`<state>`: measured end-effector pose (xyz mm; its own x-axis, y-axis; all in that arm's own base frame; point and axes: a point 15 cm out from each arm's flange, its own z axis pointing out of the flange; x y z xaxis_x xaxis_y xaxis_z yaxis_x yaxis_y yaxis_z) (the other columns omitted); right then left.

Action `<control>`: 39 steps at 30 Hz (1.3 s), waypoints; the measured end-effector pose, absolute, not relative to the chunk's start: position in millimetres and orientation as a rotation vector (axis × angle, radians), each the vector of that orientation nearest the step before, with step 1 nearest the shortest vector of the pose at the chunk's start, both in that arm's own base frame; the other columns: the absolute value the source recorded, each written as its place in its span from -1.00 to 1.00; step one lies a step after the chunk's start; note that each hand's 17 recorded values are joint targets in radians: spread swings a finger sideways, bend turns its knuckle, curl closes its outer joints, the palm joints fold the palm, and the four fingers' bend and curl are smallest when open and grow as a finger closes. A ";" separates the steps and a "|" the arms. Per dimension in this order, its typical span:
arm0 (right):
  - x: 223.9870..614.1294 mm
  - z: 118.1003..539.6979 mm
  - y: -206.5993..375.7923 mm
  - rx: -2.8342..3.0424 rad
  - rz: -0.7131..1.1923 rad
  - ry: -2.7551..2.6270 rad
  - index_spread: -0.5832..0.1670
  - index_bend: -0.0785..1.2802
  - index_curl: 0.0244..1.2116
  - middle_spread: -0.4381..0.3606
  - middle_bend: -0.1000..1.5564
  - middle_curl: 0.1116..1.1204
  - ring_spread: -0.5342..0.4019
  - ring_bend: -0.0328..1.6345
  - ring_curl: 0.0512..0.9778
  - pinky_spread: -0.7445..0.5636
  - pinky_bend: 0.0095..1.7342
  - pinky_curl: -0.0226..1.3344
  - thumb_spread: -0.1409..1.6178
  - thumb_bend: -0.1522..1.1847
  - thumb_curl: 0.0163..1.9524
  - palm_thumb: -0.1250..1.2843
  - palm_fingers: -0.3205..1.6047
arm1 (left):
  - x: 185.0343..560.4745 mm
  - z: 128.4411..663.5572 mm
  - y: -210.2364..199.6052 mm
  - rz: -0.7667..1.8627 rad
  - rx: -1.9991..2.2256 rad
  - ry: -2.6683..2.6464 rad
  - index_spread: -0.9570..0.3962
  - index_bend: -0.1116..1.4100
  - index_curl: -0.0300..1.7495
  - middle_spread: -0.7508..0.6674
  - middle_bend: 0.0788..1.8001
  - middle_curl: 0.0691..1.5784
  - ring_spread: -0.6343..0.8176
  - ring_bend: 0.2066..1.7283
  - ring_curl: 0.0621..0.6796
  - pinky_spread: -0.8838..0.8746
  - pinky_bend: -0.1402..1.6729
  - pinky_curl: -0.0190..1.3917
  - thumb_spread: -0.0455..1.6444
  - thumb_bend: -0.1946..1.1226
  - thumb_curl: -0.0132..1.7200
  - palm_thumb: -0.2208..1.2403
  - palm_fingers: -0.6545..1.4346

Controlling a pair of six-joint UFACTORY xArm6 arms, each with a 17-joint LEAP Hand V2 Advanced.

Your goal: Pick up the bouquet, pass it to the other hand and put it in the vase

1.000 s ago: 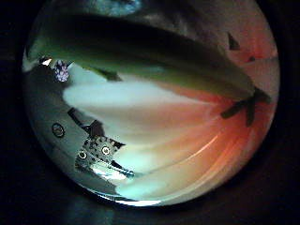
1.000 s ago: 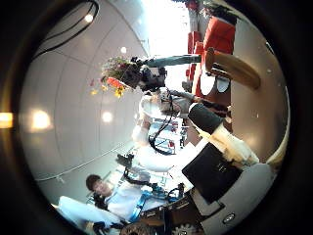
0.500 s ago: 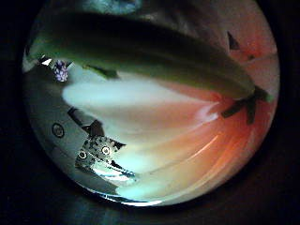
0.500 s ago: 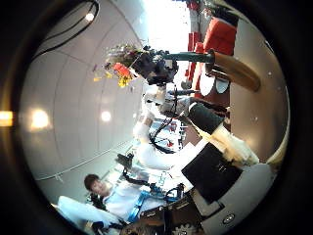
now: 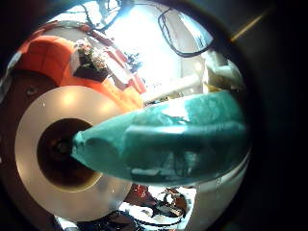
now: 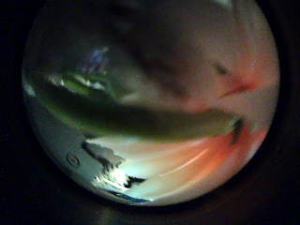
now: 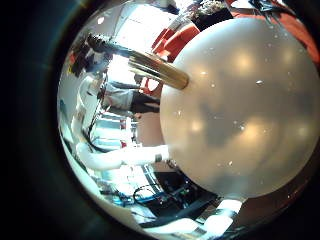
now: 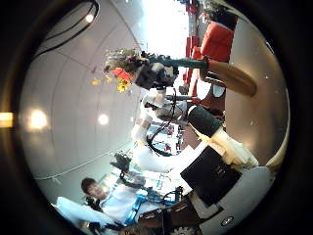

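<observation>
The left hand [image 8: 154,71], fingers curled around the bouquet [image 8: 119,69], holds it aloft opposite the right palm, whose own fingers cannot be made out; insertion looks pending, so the left hand must next lower the stems into the vase.

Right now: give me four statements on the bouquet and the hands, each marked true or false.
1. The left hand holds the bouquet. True.
2. The bouquet stands in the vase. False: it is held up in the air by the left hand.
3. The bouquet's wrap lies close to the left palm. True: it fills much of that view.
4. The right hand grips the bouquet. False: the right thumb side view shows it well away from that palm.
</observation>
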<state>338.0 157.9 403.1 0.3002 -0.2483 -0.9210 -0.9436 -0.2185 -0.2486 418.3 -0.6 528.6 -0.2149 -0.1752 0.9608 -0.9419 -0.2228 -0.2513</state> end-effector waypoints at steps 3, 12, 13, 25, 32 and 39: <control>336.3 403.3 158.8 -1.675 0.984 1.092 -0.23 -0.64 -0.51 0.12 -0.56 -0.51 0.45 -0.32 -0.68 0.93 -0.37 -0.50 0.30 -0.80 -0.37 0.28 -0.35 | 421.0 523.1 0.3 1.507 1.363 -1.392 -0.15 -0.36 0.18 -0.18 -0.18 -0.12 -0.21 0.20 0.16 -0.20 -0.32 0.18 0.18 -0.80 -0.30 -0.06 -0.54; 334.0 403.0 159.8 -1.682 0.989 1.088 -0.22 -0.64 -0.51 0.13 -0.56 -0.51 0.47 -0.32 -0.68 0.94 -0.35 -0.52 0.30 -0.80 -0.38 0.29 -0.35 | 426.9 504.9 25.1 1.514 1.362 -1.403 0.56 -0.72 -0.19 0.72 -0.79 -0.52 0.56 -0.36 -0.49 0.52 -0.60 -0.20 0.14 -0.78 -0.47 -0.38 -0.64; 333.8 402.6 159.9 -1.682 0.991 1.089 -0.23 -0.64 -0.51 0.13 -0.56 -0.51 0.47 -0.32 -0.68 0.95 -0.34 -0.52 0.30 -0.80 -0.38 0.29 -0.35 | 425.8 503.8 30.8 1.514 1.383 -1.397 0.64 -0.70 -0.24 0.78 -0.83 -0.56 0.62 -0.42 -0.55 0.57 -0.64 -0.24 0.13 -0.78 -0.48 -0.40 -0.59; 325.7 401.6 165.9 -1.697 1.021 1.069 -0.23 -0.64 -0.51 0.11 -0.55 -0.50 0.47 -0.33 -0.69 0.96 -0.32 -0.55 0.30 -0.80 -0.38 0.30 -0.34 | 390.5 463.4 52.2 1.168 1.577 -1.484 0.81 -0.55 -0.41 0.92 -0.90 -0.71 0.81 -0.63 -0.71 0.67 -0.69 -0.51 0.09 -0.76 -0.56 -0.47 -0.42; 317.8 406.7 167.2 -1.706 1.042 1.043 -0.23 -0.63 -0.50 0.03 -0.56 -0.50 0.47 -0.34 -0.69 0.96 -0.32 -0.57 0.31 -0.80 -0.39 0.30 -0.33 | 377.9 423.5 108.3 0.842 1.958 -1.554 0.78 -0.48 -0.42 0.91 -0.89 -0.74 0.83 -0.65 -0.68 0.68 -0.67 -0.59 0.11 -0.75 -0.58 -0.49 -0.39; 313.1 410.0 169.1 -1.715 1.056 1.018 -0.23 -0.63 -0.50 -0.08 -0.57 -0.51 0.48 -0.35 -0.69 0.96 -0.32 -0.59 0.31 -0.80 -0.39 0.29 -0.33 | 349.7 401.6 148.0 0.508 2.252 -1.412 0.77 -0.46 -0.44 0.92 -0.89 -0.75 0.84 -0.65 -0.66 0.69 -0.66 -0.63 0.19 -0.73 -0.58 -0.37 -0.39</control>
<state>313.1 169.1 410.0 0.3095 -0.1981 -0.9300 -0.9222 -0.3011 -0.2428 349.7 148.0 401.6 0.4136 -0.7490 0.5177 -0.9071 -0.3875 0.1641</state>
